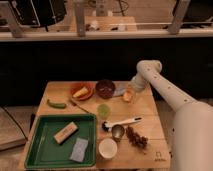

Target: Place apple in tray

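Note:
The apple (pixel 128 95), small and orange-yellow, sits on the wooden table (pixel 150 120) near its back right, just right of the dark bowl (pixel 105 88). My gripper (pixel 123 91) reaches down from the white arm (pixel 160 87) and is right at the apple, on the side away from the bowl. The large green tray (pixel 47 155) lies at the table's front left and holds a tan block (pixel 66 132) and a grey sponge (pixel 79 149).
An orange plate (pixel 88 95) with a yellow wedge (pixel 80 92) is left of the bowl. A green pepper-like vegetable (pixel 56 104), a green cup (pixel 103 110), a white-handled scoop (pixel 121 122), a metal cup (pixel 118 131), a white cup (pixel 107 148) and a dark cluster (pixel 136 137) are also on the table.

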